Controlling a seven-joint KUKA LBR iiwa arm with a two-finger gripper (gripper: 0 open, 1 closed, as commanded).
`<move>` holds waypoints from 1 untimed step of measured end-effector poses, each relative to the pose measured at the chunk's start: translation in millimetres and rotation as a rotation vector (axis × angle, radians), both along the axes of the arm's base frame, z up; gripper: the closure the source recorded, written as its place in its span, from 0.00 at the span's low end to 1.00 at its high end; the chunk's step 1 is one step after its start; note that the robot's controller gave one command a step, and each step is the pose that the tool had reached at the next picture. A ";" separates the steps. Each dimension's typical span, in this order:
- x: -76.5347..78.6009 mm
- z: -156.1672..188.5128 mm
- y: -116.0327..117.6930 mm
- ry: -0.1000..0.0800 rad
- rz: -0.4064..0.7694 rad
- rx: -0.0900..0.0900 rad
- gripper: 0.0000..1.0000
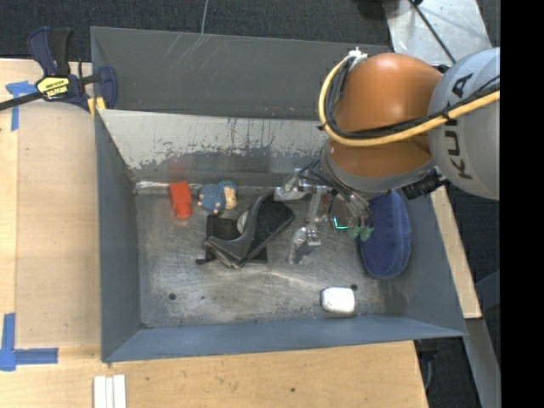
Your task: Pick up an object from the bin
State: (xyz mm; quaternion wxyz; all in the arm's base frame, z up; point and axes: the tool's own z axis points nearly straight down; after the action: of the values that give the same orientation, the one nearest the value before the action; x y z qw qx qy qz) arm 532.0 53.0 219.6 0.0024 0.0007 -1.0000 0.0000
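white lump (338, 300): nearest; right of the black wedge and toward the near wall. It lies alone on bare floor, so there is room round it.
blue oval pad (387, 240): right of the black wedge, against the right wall of the bin (119, 253). The arm covers its top, so it looks awkward to reach.
black wedge (246, 236): mid-floor, shoe-like and folded; the landmark here.
gripper (299, 218): just right of the black wedge, at its right edge, under the arm's orange cover (378, 113).
jaws: apart, nothing between them.
task's thing: not picked yet. Probably the black wedge, as it is closest to the jaws, but this is a guess.
blue-yellow figure (218, 196): just beyond the black wedge, at the foot of the far wall.
orange block (179, 200): beyond and left of the black wedge, just beside the figure. Both sit tight to the wall, so they would be harder to grip.
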 end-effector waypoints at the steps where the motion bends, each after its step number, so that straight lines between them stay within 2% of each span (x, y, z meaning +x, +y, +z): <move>1: 25.8 -101.2 19.2 -0.015 -0.019 0.002 0.00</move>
State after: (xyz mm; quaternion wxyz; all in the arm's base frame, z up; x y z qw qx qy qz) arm 557.8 72.2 118.4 -0.0052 -0.0090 -0.9999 -0.0009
